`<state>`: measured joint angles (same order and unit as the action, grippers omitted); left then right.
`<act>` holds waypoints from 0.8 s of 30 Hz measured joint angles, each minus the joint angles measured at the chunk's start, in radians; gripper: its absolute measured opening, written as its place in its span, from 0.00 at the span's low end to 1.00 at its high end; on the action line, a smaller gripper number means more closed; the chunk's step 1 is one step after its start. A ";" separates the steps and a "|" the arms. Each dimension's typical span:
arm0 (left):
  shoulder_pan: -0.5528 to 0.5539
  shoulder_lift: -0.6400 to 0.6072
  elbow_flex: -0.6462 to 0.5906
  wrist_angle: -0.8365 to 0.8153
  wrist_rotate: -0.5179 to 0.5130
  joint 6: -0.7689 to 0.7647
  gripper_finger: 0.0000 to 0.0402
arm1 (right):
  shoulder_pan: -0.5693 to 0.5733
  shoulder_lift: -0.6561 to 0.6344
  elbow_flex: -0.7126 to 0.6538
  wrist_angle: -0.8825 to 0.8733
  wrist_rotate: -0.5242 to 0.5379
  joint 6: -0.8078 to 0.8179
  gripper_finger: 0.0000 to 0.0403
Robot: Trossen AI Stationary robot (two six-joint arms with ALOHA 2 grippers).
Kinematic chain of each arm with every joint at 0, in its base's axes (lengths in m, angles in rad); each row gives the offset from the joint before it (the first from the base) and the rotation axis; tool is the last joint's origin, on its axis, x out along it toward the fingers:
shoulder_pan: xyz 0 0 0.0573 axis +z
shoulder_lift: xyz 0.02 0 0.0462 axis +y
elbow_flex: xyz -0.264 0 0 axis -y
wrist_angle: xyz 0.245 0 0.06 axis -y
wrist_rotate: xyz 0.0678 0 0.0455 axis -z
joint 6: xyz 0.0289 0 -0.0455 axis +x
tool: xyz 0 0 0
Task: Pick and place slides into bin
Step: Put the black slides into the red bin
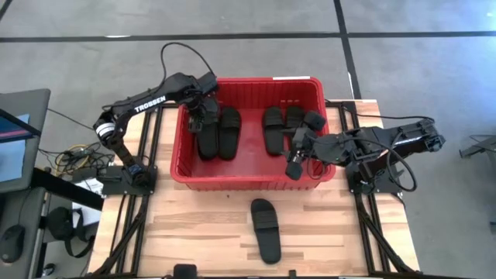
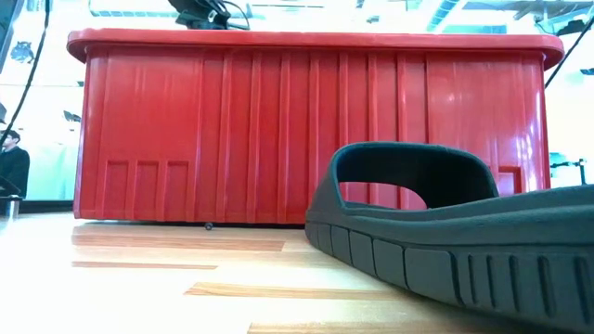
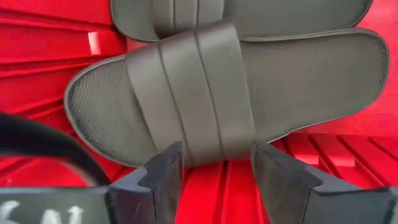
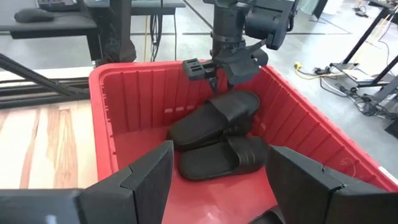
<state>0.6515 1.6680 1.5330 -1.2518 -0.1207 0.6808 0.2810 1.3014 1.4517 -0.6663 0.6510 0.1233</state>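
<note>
Red ribbed plastic fills the middle of the table: the large rectangular red bin [image 1: 252, 180] is seen standing on the pale wooden table [image 1: 194, 232], its slotted wall filling the low view.

On the left, the left gripper [image 1: 203, 116] is held low inside the bin's left half, directly over a pair of matte black slide sandals [image 1: 218, 133] that lie side by side on the bin floor. In the left wrist view the jaws are seen apart, one on each side of the wide strap of the nearer black sandal [image 3: 230, 93]; nothing is clamped, and whether the fingers [image 3: 163, 177] touch the strap cannot be told. The second sandal of that pair [image 3: 249, 15] is seen just beyond it.

Toward the middle, a second pair of black slide sandals [image 1: 282, 129] is seen lying in the bin's right half, well apart from the first pair.

Outside the bin, a lone black slide sandal [image 1: 266, 229] is left on the table in front of the bin's near wall, strap up; it looms large in the low view.

On the right, the right gripper [image 1: 294, 167] is reached in over the bin's right rim, beside the second pair. Its jaws are seen spread wide in the right wrist view, with nothing between them.
</note>
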 joint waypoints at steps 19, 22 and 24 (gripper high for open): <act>-0.242 -0.313 0.000 0.092 0.000 -0.307 0.44 | 0.034 -0.007 -0.001 -0.167 -0.340 0.028 0.60; -0.326 -0.399 0.001 0.157 -0.010 -0.435 0.44 | 0.071 -0.008 0.000 -0.166 -0.340 0.027 0.60; -0.394 -0.447 0.001 0.195 -0.029 -0.526 0.44 | 0.102 -0.008 0.000 -0.166 -0.340 0.028 0.60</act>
<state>0.2577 1.2208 1.5343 -1.0572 -0.1495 0.1549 0.3833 1.2938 1.4513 -0.8326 0.3110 0.1512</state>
